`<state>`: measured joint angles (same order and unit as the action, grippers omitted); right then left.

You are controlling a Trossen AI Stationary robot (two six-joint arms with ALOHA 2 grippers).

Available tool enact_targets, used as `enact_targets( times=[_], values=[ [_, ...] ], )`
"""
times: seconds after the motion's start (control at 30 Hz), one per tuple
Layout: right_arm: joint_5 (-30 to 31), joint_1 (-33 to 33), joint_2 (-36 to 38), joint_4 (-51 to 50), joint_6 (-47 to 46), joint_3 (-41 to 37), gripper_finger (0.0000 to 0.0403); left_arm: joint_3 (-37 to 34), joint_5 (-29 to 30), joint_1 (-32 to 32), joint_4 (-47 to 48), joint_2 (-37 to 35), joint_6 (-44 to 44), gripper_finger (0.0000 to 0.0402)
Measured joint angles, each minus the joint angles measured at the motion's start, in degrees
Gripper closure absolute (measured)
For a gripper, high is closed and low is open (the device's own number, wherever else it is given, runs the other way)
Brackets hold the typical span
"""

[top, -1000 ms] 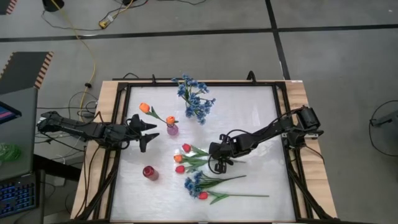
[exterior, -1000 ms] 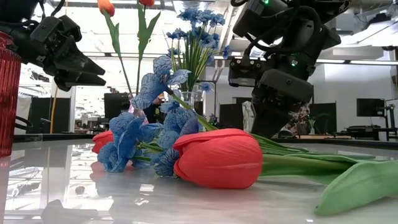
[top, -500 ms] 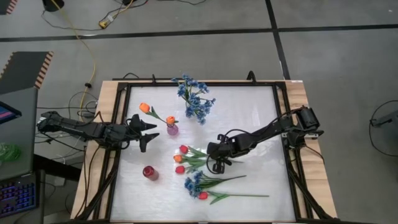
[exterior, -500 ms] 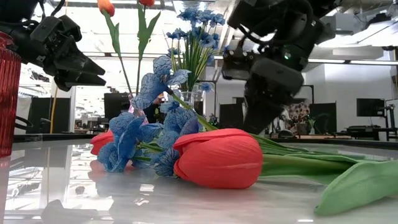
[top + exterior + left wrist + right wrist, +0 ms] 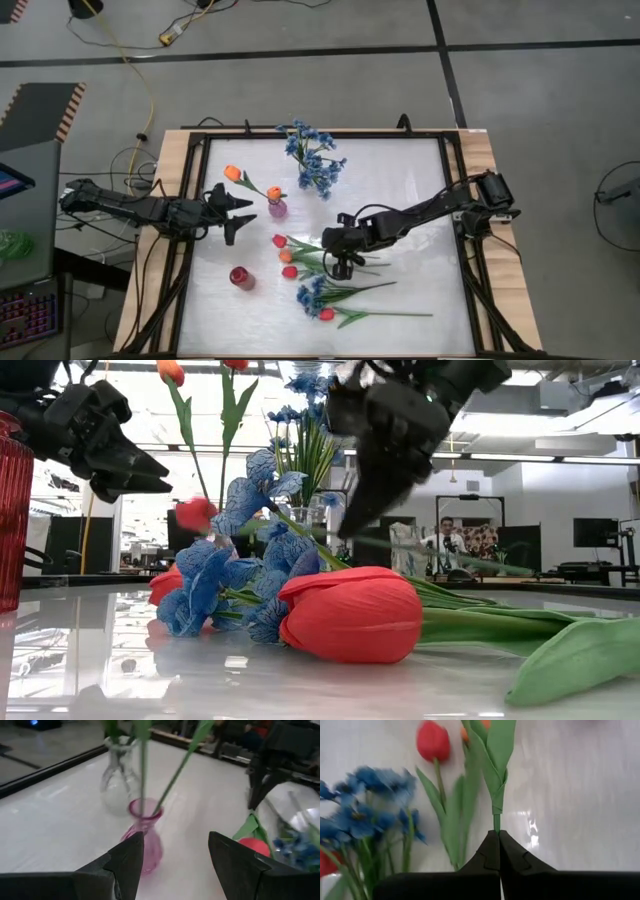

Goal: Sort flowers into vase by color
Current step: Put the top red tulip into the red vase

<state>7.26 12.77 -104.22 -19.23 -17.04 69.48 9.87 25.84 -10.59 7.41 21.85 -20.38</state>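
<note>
A: We note bare white table (image 5: 400,190) toward the far right corner; the black frame rail (image 5: 455,240) borders it.

B: Around the work we log a pink vase (image 5: 277,208) holding two orange tulips (image 5: 233,173), a clear vase with blue sprigs (image 5: 312,160) behind it, and a red vase (image 5: 240,277) at the near left. More flowers (image 5: 330,300) lie near the front edge.

A: Left gripper (image 5: 243,212) hovers just beside the pink vase, fingers spread wide, holding nothing.

B: Right gripper (image 5: 340,262) sits mid-table, jaws pinched together on a green stem (image 5: 496,817). We see the red tulip (image 5: 280,241) on that stem raised off the table, between the pink vase and the loose pile.
</note>
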Motion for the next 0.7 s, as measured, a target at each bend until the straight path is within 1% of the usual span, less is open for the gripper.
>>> enact_targets(
  times=[0.13, 0.3, 0.43, 0.7],
  values=[
    [0.01, 0.16, 0.02, -0.56, 1.72, 3.65, 0.0387, 0.02, -4.27, 0.0, -3.88, -0.13, 3.5, 0.0191],
    [0.12, 0.76, 0.03, -0.66, 6.07, 8.3, 0.0387, 0.02, -9.16, 0.0, -8.79, -0.13, 7.79, 0.0191],
    [0.23, 1.19, 0.04, -0.54, 9.15, 11.7, 0.0387, 0.02, -10.6, 0.0, -10.76, -0.13, 10.14, 0.0191],
    [0.51, 1.38, 0.04, 0.76, 14.14, 15.93, 0.0387, 0.02, -10.71, 0.0, -13.85, -0.13, 12.42, 0.0191]
  ],
)
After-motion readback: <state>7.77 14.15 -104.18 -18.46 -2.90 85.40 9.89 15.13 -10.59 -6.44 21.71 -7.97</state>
